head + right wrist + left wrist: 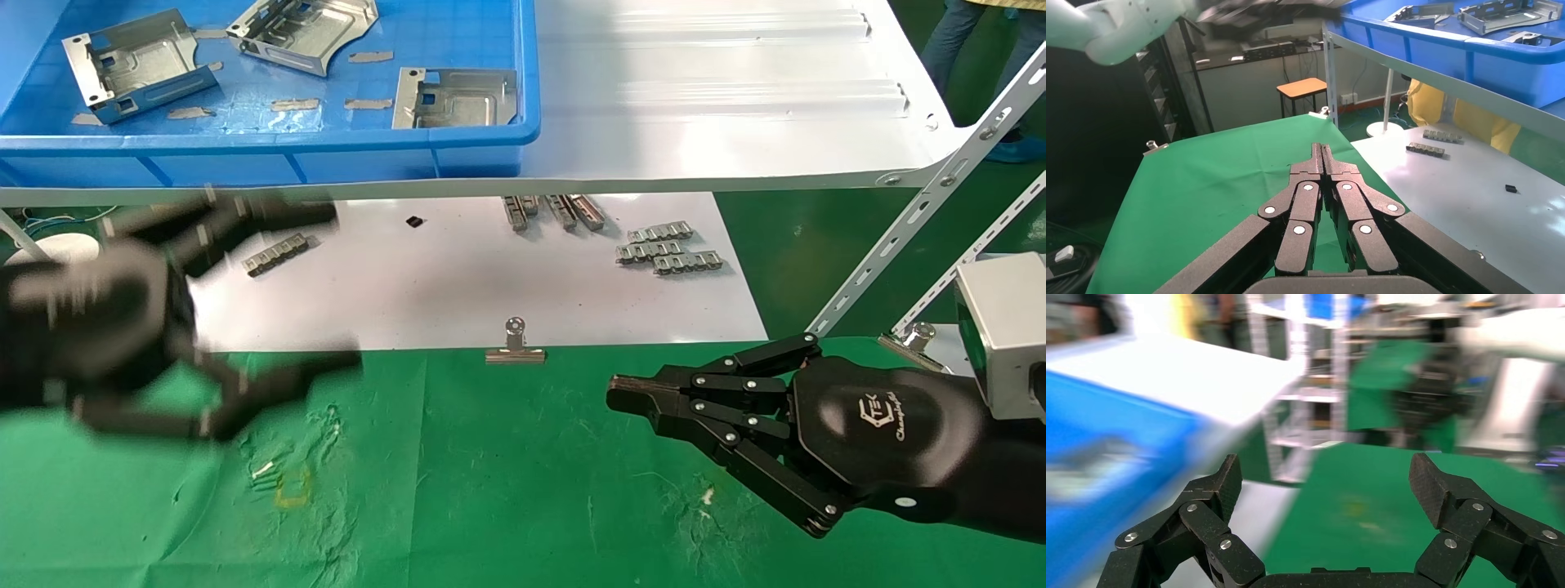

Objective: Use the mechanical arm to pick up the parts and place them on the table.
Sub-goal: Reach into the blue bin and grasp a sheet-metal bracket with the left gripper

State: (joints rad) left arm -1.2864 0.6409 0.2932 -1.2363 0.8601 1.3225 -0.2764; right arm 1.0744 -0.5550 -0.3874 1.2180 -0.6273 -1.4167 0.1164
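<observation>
**A:** Up on the white shelf (719, 90), inside the blue tray (270, 151), lie three metal parts (139, 64), none on the green table (523, 482) yet. I judge them light, stiff and slick, with sharp folded edges; a raised flange looks the surest place to grip.

**B:** And the hands, from the head camera?

**A:** Below the tray, the left hand (270, 318) is smeared by motion, fingers spread, nothing in them. Far to the tray's right, over the table, the right hand (625, 398) has fingers pressed together, empty.

**B:** Left wrist camera?

**A:** Spread fingers (1214, 490) and a blurred tray (1101, 465); I cannot make out any part inside.

**B:** Right wrist?

**A:** Fingertips (1322, 153) meet over the table (1217, 177). The tray (1474, 52) is cut off, so its parts (1505, 13) show only partly.
</observation>
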